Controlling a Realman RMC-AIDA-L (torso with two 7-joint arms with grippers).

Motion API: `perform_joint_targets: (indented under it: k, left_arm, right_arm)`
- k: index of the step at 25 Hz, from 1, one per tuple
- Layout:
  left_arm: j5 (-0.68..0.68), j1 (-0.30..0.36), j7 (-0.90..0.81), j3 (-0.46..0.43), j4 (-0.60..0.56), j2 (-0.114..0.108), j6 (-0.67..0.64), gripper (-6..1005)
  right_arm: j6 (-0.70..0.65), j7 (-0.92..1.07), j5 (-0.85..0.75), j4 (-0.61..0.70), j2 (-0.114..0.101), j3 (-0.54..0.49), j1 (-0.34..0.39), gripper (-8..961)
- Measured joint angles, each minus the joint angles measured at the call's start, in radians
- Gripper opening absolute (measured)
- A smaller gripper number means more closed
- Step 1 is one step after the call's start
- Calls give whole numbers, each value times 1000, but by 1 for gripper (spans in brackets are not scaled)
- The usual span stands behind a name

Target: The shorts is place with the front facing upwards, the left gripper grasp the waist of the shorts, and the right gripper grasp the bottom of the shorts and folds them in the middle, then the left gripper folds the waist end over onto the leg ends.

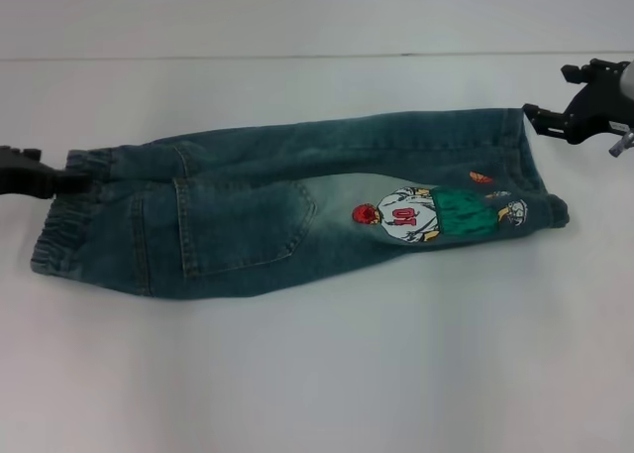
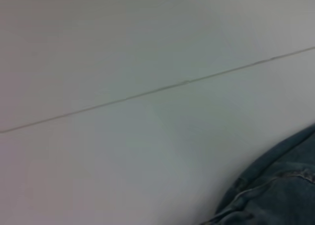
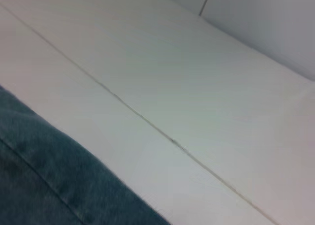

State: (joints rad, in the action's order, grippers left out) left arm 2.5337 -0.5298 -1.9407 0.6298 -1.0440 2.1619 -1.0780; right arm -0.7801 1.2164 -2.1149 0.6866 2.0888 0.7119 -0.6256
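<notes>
I see the left gripper point(image 1: 61, 181) at the desk's point(image 1: 317, 374) left edge, touching the waist point(image 1: 69, 225); its jaws I cannot tell. The shorts point(image 1: 297, 200) lie folded lengthwise mid-desk. The right gripper point(image 1: 535, 114) hangs by the hems point(image 1: 540, 180), jaws open.

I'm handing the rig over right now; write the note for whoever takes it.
Left tool: at the waist, on the table's left; whether it is open or shut cannot be told.
Right tool: just past the leg ends, on the right; no cloth seen in it, it is open.
Shorts: lying lengthwise on the white table, already folded in the middle, one leg over the other, embroidery up.
Left to do: fold the waist over onto the leg ends.
</notes>
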Motion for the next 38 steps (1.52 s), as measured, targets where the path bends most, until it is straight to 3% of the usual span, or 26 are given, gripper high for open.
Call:
perform_joint_targets:
  k: [4,9,13,16,19,22,30,38]
  left_arm:
    - [-80,52,11,-2,-59,2,0,781]
    - [-394,169,174,-5,-83,3,-41,770]
    - [-663,248,381,-45,-21,9,-161,770]
    - [-809,280,544,-124,99,9,-292,769]
    - [-854,286,704,-222,235,3,-369,769]
    - [-857,296,777,-268,300,3,-383,769]
    - [-862,322,975,-352,468,2,-386,770]
    - [-839,332,1005,-363,493,2,-365,769]
  right_arm:
    - [-73,-1,83,47,-3,-5,42,743]
    - [-246,-39,235,67,-19,-14,117,741]
    - [-390,-76,333,61,-26,-30,177,740]
    - [-494,-119,382,32,-27,-61,210,739]
    - [-557,-195,430,-9,-13,-104,225,738]
    - [-582,-265,494,-69,4,-138,230,738]
    - [-619,-419,539,-268,3,-136,223,742]
    - [-593,-527,525,-346,3,-98,214,734]
